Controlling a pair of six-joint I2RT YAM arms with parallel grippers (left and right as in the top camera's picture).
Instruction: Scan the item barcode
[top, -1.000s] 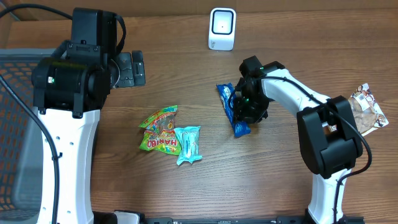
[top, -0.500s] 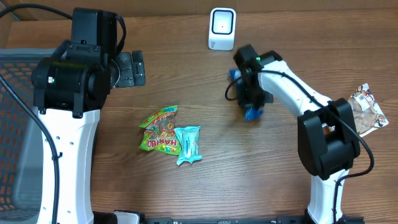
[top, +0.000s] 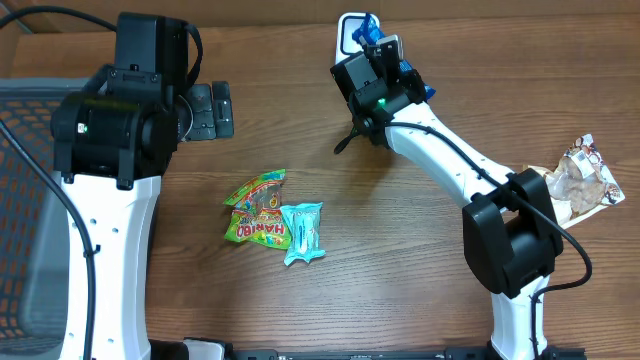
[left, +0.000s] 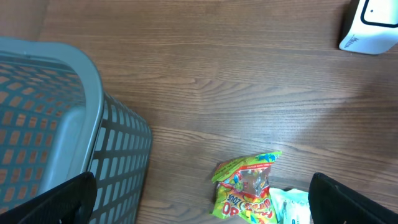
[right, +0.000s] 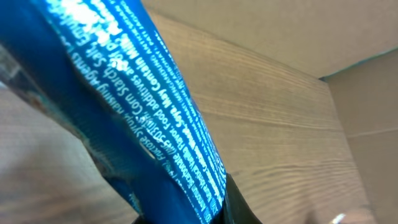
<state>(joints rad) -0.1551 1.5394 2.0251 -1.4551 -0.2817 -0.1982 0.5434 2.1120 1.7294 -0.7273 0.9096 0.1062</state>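
The blue packet (top: 371, 27) is held clamped in the closed right gripper (top: 383, 48), lifted off the table (top: 420, 260) against the white scanner (left: 372, 23) at the far edge. The left gripper (top: 222, 110) is seen fully open, beside the grey basket (left: 68, 118). Two candy bags (top: 257, 210) are noted mid-table.

The green bag (top: 258, 212) reads HARIBO; the blue wrapper (right: 124, 93) lists Corn Starch, Food additives, Milk.

Overhead looks straight down; oblique left wrist shares its candy bag (top: 257, 212) (left: 245, 190); right wrist hugs the wrapper (right: 130, 106).
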